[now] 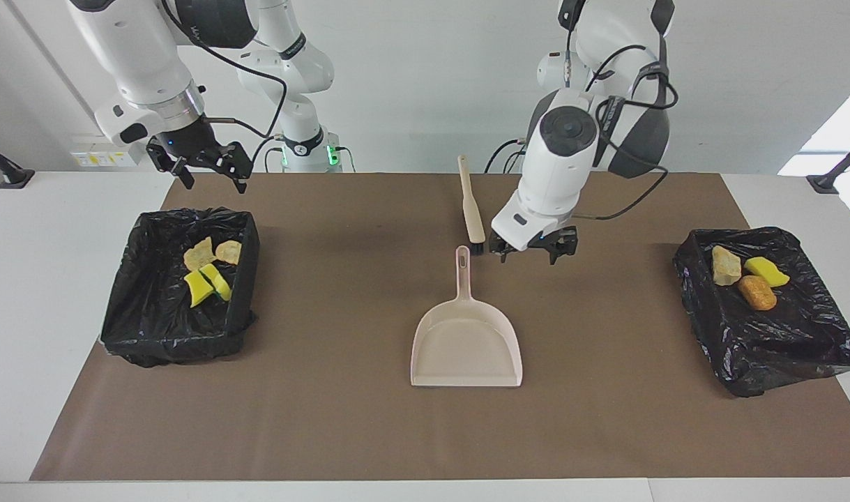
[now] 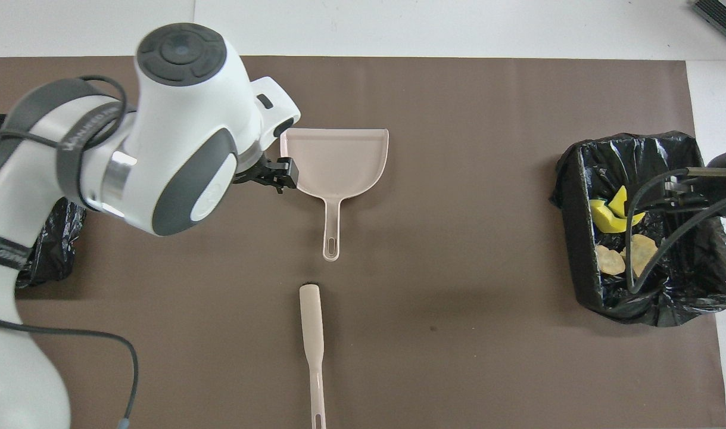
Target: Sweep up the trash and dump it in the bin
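Hovering open-fingered beside the dustpan [image 1: 466, 341] scoop — left gripper [image 1: 531, 249]; right gripper [image 1: 203, 162], fingers spread, above one bin [image 1: 180, 328]; trash [image 1: 208, 272] already binned.

table [image 1: 69, 230] | brown mat [image 1: 327, 432] | dustpan [image 1: 466, 348] | brush [image 1: 471, 202] | 2 bins [image 1: 180, 328]

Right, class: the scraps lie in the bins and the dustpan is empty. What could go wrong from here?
1. The left gripper hangs well above the table, fingers open, close to the brush and the dustpan scoop; a careless move down may knock either askew.
2. The right gripper is up by the bin at the right arm's end, and its cable hangs over that bin; it might snag the rim.
3. The scraps sit high in the bin at the left arm's end; a nudge could spill them.
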{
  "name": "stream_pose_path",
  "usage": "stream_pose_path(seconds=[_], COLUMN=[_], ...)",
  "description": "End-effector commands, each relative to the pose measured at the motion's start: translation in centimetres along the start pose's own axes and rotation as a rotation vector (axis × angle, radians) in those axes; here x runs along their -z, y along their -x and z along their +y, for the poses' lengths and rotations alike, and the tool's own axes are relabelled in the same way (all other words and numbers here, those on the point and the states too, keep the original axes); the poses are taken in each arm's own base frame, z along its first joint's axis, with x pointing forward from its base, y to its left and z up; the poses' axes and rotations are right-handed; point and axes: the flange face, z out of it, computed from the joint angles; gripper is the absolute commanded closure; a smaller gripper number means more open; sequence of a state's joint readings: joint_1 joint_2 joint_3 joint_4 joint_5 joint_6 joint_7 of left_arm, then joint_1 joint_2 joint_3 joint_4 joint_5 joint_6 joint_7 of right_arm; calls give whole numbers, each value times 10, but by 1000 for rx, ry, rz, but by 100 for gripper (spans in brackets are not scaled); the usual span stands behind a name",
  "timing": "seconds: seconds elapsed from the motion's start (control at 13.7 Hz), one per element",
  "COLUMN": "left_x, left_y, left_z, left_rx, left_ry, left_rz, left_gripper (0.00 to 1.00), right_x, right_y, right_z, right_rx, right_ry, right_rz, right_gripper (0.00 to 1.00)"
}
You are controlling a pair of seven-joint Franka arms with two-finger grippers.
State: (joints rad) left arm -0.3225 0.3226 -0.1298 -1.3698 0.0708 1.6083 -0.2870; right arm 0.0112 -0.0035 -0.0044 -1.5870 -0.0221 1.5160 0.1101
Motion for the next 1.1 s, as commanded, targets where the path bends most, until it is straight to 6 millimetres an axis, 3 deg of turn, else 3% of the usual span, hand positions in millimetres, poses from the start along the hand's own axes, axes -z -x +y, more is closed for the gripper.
stream_pose_path(seconds=[0.0, 0.22, 0.37, 0.59, 1.02], left_x=[52, 101, 120, 139, 146], left_y=[40, 75, 96, 115, 124], left_z=[-73, -145, -176, -194, -184], left_rx=[-13, -55, -24, 6, -28], left_ry=[41, 48, 65, 66, 66], left_rz=[11, 40, 43, 52, 29], left_gripper=[0, 0, 0, 0, 0], right_x=[2, 1, 1, 2, 1], right_y=[5, 5, 5, 5, 5], right_z=[1, 1, 1, 1, 1], right_rx=[-4, -3, -2, -2, -3], right_ry=[-14, -16, -14, -15, -14], right_rz=[11, 11, 8, 12, 9], right_gripper=[0, 0, 0, 0, 0])
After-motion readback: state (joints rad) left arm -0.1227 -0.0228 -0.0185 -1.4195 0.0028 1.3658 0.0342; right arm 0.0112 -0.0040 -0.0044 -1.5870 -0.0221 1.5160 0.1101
